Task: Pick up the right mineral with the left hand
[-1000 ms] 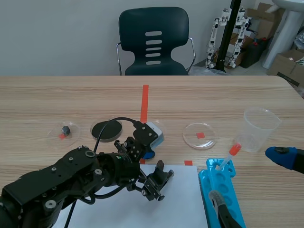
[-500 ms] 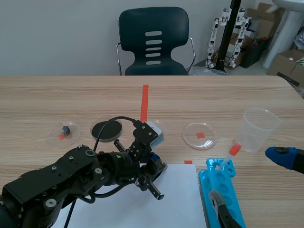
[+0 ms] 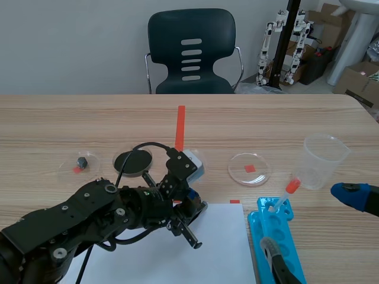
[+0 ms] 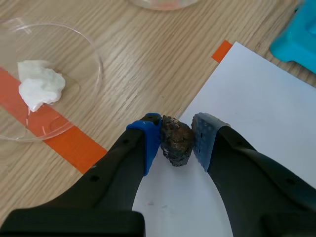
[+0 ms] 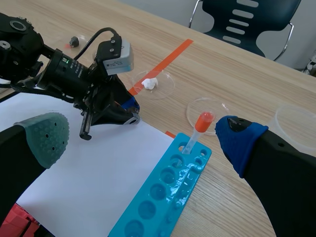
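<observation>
**Op A:** Dark brown and rough, the mineral sits right between the blue pads of my left gripper, at the far edge of the paper sheet, close to its corner.

**Op B:** Clamped, or only bracketed?

**Op A:** Clamped, I'd say. Both pads press its flanks with no gap showing. Its longer axis runs roughly along the fingers, so I'm pinching across the narrow width. I judge that a sound hold.

**Op B:** Has it cleared the sheet?

**Op A:** I can't tell. From the wrist it overlaps the sheet's edge, but whether it rests there or hangs above, I can't see. The lift should go straight up from the sheet.

**Op B:** Anything crowding it?

**Op A:** A petri dish holding a white lump lies just beyond that same edge of the sheet. My right gripper has its fingers wide apart, holding nothing, off the sheet's right side past the blue tube rack.
</observation>
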